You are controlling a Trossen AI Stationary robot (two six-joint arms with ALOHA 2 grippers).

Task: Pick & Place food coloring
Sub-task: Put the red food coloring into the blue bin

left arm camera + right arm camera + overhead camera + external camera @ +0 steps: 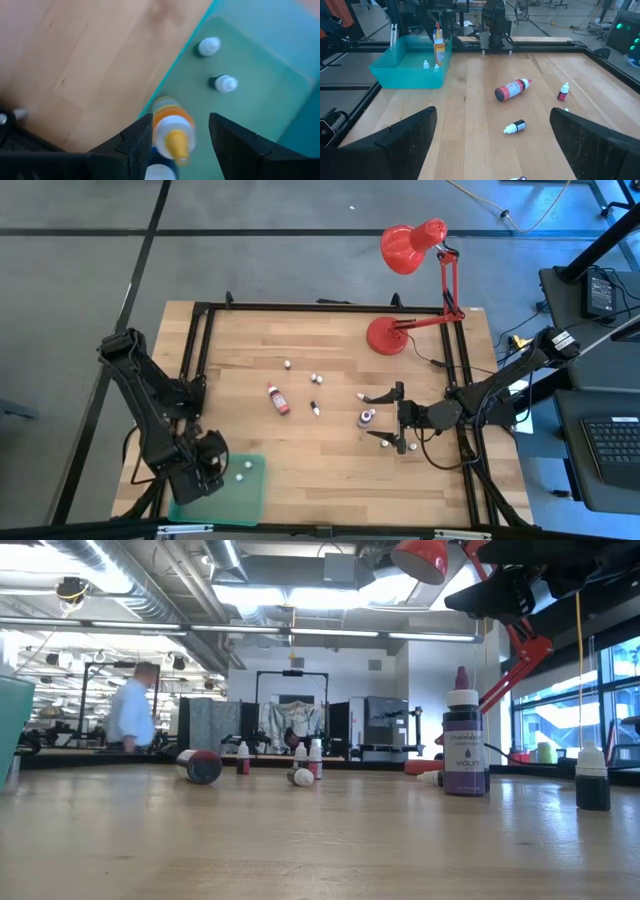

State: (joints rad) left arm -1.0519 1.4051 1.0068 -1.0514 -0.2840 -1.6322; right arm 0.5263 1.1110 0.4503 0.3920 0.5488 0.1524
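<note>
I have the left gripper (175, 135) over the green tray (250, 495) at about seven o'clock on the tabletop (320, 340). Its jaws stand parted on either side of an orange food coloring bottle (172, 127) with a yellow tip, and I see a gap on both sides of the bottle in the left wrist view, so the jaws are open around it, not pinching it. The right wrist view shows that bottle (438, 47) upright at the tray's wall (410, 77). Two tiny white-capped bottles (209, 46) (224, 83) lie on the tray floor just beyond it.

The right gripper (392, 418) is raised at about four o'clock, jaws spread wide with nothing between them. Close beside it stands a violet bottle (366, 418), upright, which the low view shows with a white collar (464, 745); a small dark bottle (592, 778) stands near it.

Toward the middle of the tabletop a larger red-labelled bottle (278, 399) lies on its side, with a dark tiny bottle (314, 408) just at its three o'clock and two whitish ones (287, 365) (315, 378) toward twelve. A red desk lamp (400, 300) sits at about one o'clock. In the low view a person (130, 710) shows in the room behind.
</note>
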